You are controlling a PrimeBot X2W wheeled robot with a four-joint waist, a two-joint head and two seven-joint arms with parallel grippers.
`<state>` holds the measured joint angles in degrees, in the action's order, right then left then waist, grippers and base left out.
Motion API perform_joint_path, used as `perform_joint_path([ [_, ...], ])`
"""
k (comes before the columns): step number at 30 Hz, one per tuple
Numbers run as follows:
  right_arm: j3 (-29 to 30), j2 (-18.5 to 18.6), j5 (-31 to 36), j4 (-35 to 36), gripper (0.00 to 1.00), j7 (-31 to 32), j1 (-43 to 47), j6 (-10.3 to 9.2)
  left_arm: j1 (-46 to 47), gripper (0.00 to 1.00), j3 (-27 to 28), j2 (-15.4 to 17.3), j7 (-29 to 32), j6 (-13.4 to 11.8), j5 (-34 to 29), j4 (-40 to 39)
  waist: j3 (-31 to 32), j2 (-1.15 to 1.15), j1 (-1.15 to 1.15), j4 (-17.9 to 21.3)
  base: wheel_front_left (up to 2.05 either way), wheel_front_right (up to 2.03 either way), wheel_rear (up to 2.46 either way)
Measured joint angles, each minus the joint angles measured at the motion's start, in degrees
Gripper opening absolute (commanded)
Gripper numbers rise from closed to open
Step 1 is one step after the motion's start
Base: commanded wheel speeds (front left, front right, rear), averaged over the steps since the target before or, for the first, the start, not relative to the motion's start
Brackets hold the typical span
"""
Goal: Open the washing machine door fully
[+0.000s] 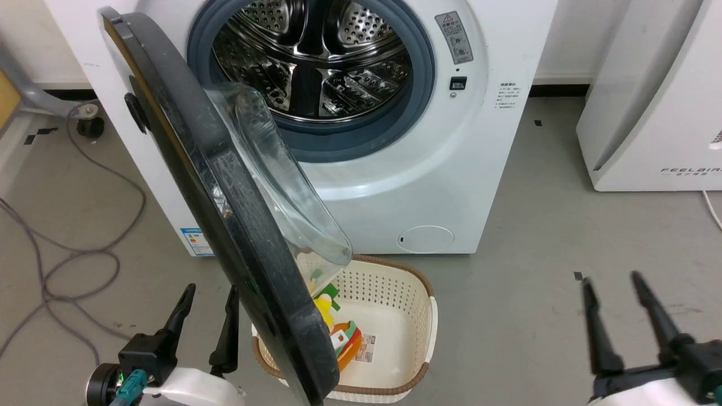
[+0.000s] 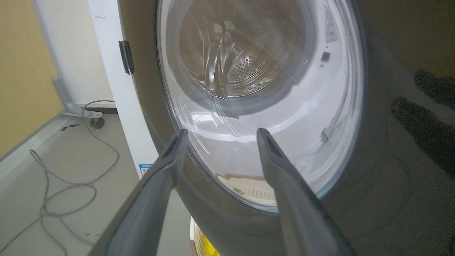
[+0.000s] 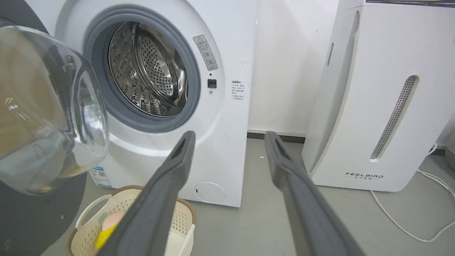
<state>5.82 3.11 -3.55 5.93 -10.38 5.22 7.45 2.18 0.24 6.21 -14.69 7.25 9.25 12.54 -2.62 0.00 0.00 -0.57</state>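
Round glossy black-rimmed glass washing machine door (image 1: pixel 225 197) half-open over cream basket (image 1: pixel 420 285). Left gripper (image 1: pixel 210 290) by its outer face, right gripper (image 1: pixel 611 280) clear; both jaws open. Risk: pushing there swings it shut.

Looks like a test lab's laundry corner: white washing machine (image 1: pixel 451 169), white air purifier (image 1: pixel 648 113) beside it, loose cables (image 1: pixel 142 198) and black tape marks (image 1: pixel 577 276) on a bare grey floor (image 1: pixel 536 225).
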Motion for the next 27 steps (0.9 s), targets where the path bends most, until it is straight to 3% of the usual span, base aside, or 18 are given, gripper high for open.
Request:
perform_joint_path([
  [11, -2.2, 0.0, 1.1, -0.1, 1.00, 4.2, 1.8, 0.00, 0.0, 1.00, -0.2, 0.2, 0.0, 0.0, 0.0, 0.2, -0.6, 0.00, 0.00, -0.4, 0.00, 0.00, 0.00],
  [12, -2.2, 0.0, 0.8, -0.2, 1.00, 4.2, 1.8, 0.00, 0.0, 0.60, -0.4, 0.2, 0.0, 0.0, 0.0, 0.3, -0.7, 0.00, 0.00, -0.4, 0.00, 0.00, 0.00],
  [14, -2.1, 0.0, 0.3, -0.4, 1.00, 4.2, 1.8, 0.00, 0.0, 0.00, -0.5, 0.3, 0.0, 0.0, 0.0, 0.4, -0.8, 0.00, 0.00, -0.4, 0.00, 0.00, 0.00],
  [27, -1.7, 0.0, -1.6, -1.5, 1.00, 4.2, 1.8, 0.00, 0.0, 0.00, -0.1, 0.7, 0.0, 0.0, 1.2, -1.0, -0.8, 0.00, 0.00, -0.9, 0.00, 0.00, 0.00],
])
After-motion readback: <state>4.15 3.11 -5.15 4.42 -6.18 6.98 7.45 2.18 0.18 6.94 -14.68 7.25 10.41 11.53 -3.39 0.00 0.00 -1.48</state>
